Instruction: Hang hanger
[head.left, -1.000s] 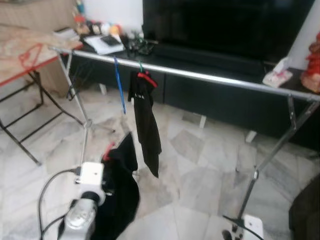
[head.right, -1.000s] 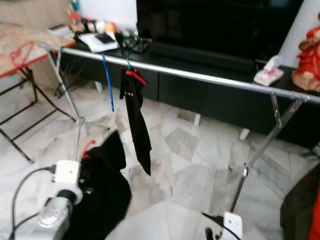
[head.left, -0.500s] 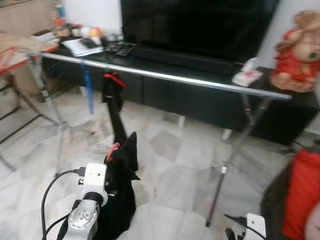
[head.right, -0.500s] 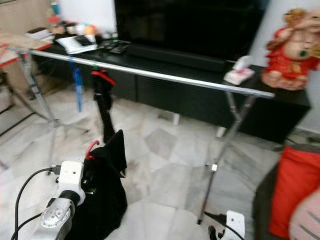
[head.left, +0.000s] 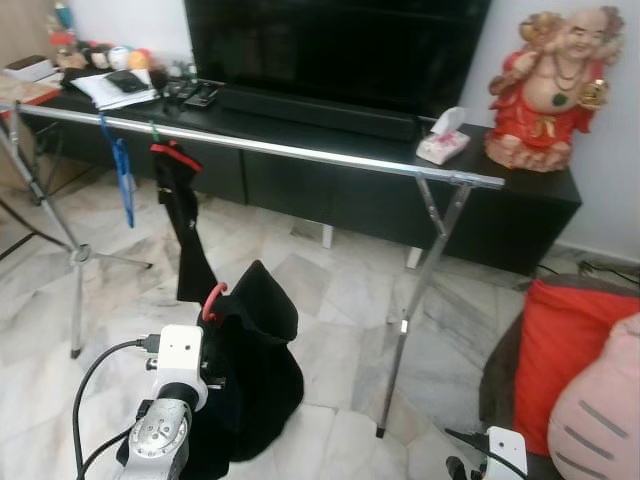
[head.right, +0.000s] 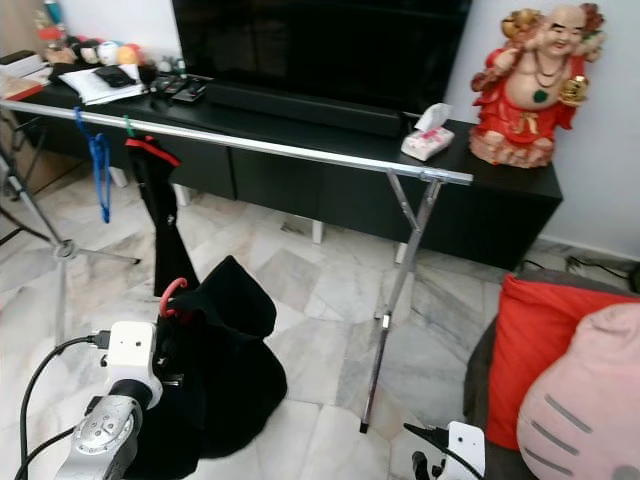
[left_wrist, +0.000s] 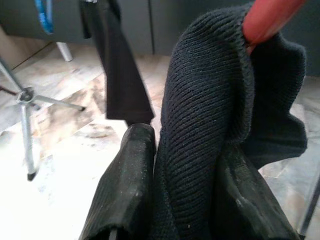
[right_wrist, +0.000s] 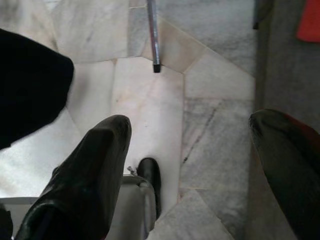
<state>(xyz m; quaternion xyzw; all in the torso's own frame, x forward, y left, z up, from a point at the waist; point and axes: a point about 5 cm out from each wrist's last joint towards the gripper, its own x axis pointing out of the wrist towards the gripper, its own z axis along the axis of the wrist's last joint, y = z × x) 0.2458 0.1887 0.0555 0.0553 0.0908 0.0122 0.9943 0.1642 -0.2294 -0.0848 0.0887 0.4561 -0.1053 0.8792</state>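
Carrying: left gripper (left_wrist: 182, 195) clamped on black garment (head.left: 250, 370) with red hanger (head.left: 212, 300), below rail (head.left: 300, 152)
Done: black clothing (head.left: 180, 215) hangs on rail
Left: hook hanger over rail
Idle: right gripper (right_wrist: 190, 165), fingers spread, grasping nothing

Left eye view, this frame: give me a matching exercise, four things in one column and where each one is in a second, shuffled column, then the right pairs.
Things
1. black garment on the red hanger
2. blue hanger
3. tissue box
4. red cushion

Places
A. on the black TV cabinet, beside the red figurine
B. held low in the left end effector
C. hanging bare on the silver clothes rail
D. at the robot's right, next to a pink plush

Pairs: 1-B, 2-C, 3-A, 4-D
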